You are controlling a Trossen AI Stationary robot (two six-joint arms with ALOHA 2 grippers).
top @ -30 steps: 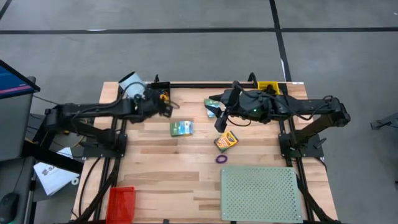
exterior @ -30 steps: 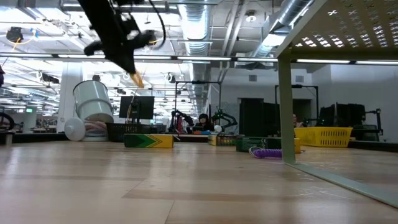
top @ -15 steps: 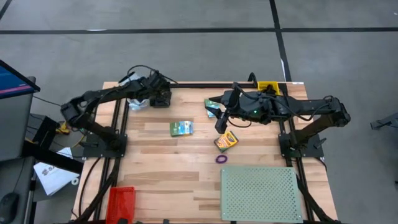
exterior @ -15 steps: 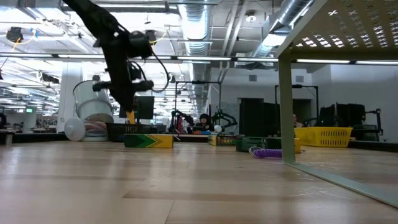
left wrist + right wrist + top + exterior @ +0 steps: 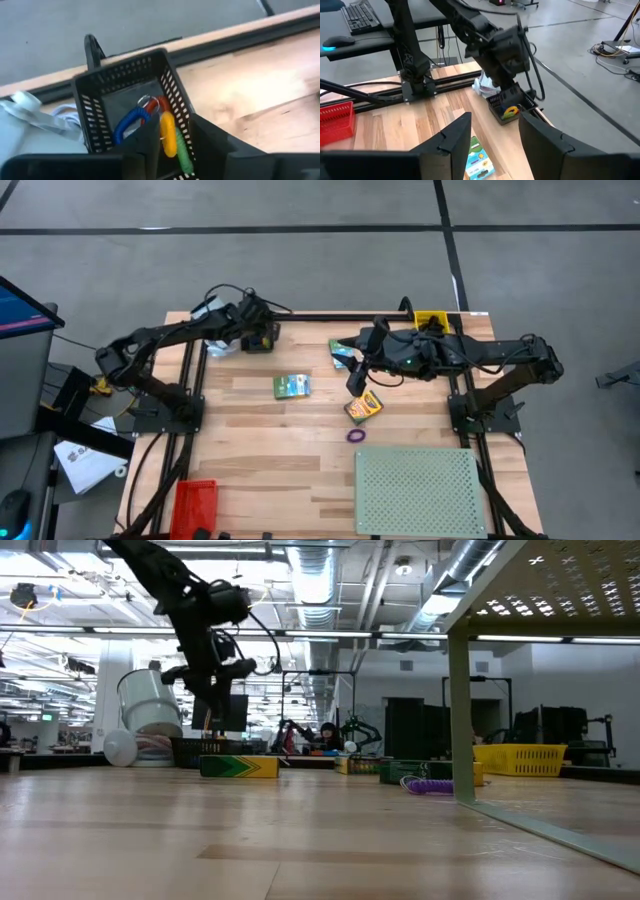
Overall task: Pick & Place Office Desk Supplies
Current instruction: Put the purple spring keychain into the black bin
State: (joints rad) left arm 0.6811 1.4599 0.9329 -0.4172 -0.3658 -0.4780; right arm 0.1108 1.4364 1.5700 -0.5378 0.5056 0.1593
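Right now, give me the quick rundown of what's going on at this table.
The left pincer hangs over a small black mesh basket at the table's back left corner; coiled rings in yellow, blue, red and green lie inside it. The right pincer is open above the middle of the table, near a yellow-orange crayon box. A green box and a purple ring remain on the wood.

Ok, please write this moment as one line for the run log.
left gripper: over black mesh basket, open | basket: yellow, blue, green coil rings inside | right gripper: open, empty, above table behind crayon box | purple ring: on table
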